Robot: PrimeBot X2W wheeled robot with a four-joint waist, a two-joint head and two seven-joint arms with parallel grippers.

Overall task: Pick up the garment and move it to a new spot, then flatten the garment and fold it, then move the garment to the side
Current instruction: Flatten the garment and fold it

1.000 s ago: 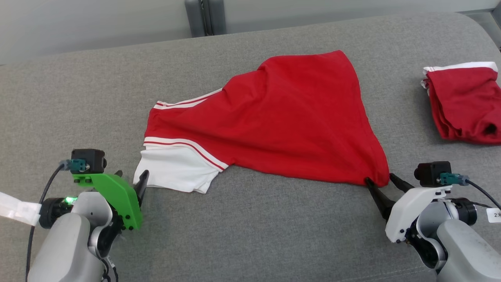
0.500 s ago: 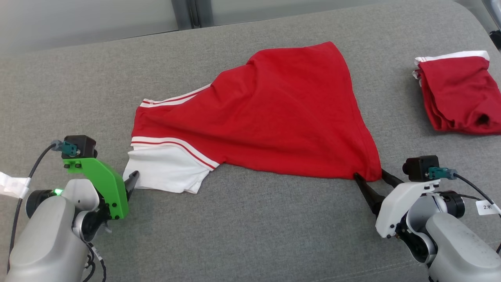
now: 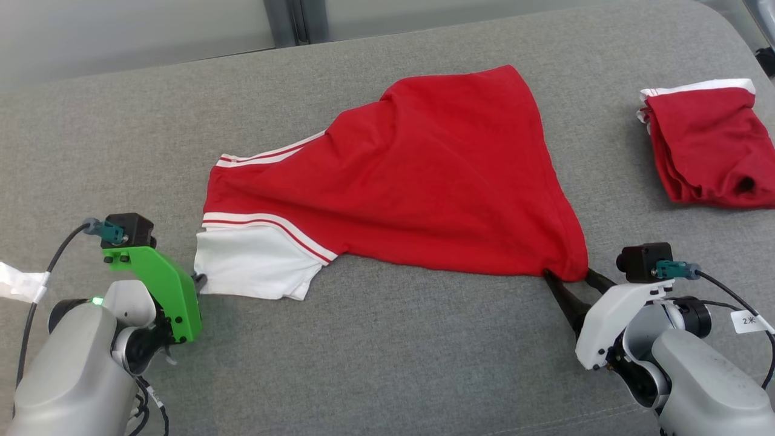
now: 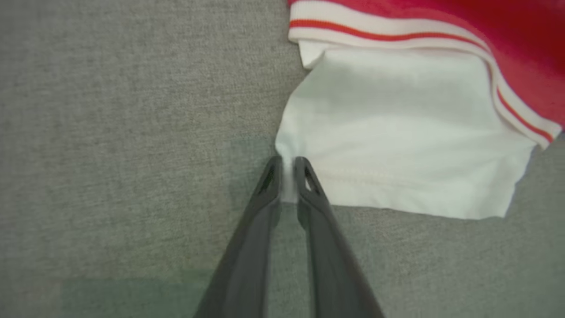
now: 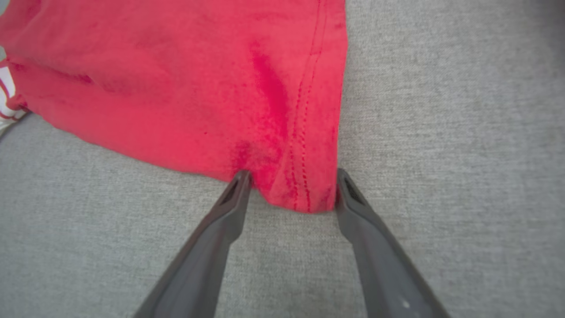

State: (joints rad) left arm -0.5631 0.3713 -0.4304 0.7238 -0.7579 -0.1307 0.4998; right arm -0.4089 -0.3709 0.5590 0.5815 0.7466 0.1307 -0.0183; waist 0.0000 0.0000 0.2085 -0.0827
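Couch point(image 3: 387, 363), left jaws pinch garment point(image 3: 436, 181) (right splayed)

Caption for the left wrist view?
The left gripper pinches a white sleeve corner of the red-and-white garment on grey upholstery.

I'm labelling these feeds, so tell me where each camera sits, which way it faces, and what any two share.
Head view: on the head, looking forward and down at the grey cushion; left gripper lower left, right gripper lower right.
Left wrist view: on the left wrist, looking along its fingers, shut on the white sleeve.
Right wrist view: on the right wrist, looking along open fingers straddling the red hem.
Shared: all show the red shirt.
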